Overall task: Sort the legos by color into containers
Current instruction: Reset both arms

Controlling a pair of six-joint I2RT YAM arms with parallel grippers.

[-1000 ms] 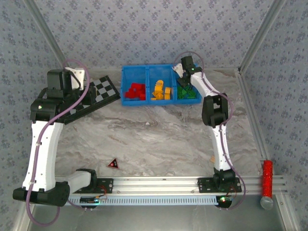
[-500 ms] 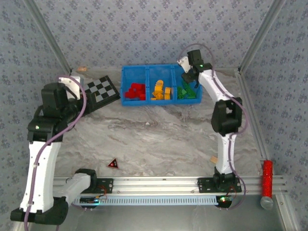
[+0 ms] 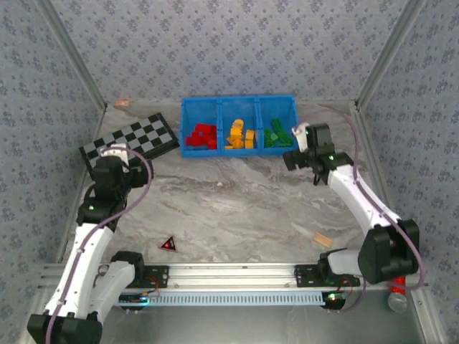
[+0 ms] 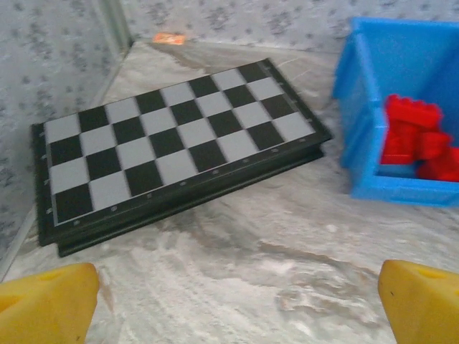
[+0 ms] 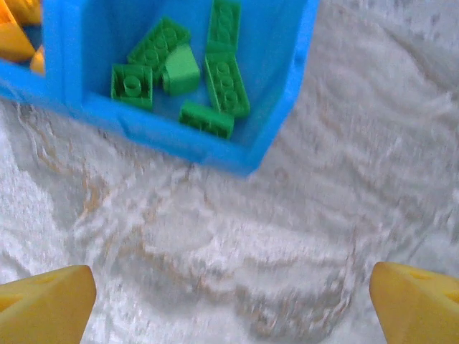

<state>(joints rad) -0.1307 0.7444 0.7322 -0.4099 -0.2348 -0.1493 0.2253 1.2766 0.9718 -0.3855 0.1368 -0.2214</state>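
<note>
The blue three-compartment tray stands at the back of the table. Red bricks fill its left bin, yellow-orange bricks the middle, green bricks the right. In the right wrist view several green bricks lie in the tray's corner bin. The left wrist view shows red bricks inside the tray. My right gripper hangs open just in front of the tray's right end, nothing between its yellow fingertips. My left gripper is open over bare table near the checkered board.
A black-and-white checkered board lies left of the tray. A small dark red triangle sits near the front rail, a tan wooden block at front right, a red cylinder at the right edge.
Both arms have pulled back toward the front. The right gripper left the green bin and rose in front of the tray. The left gripper moved back a little, and more of the checkered board now shows.
</note>
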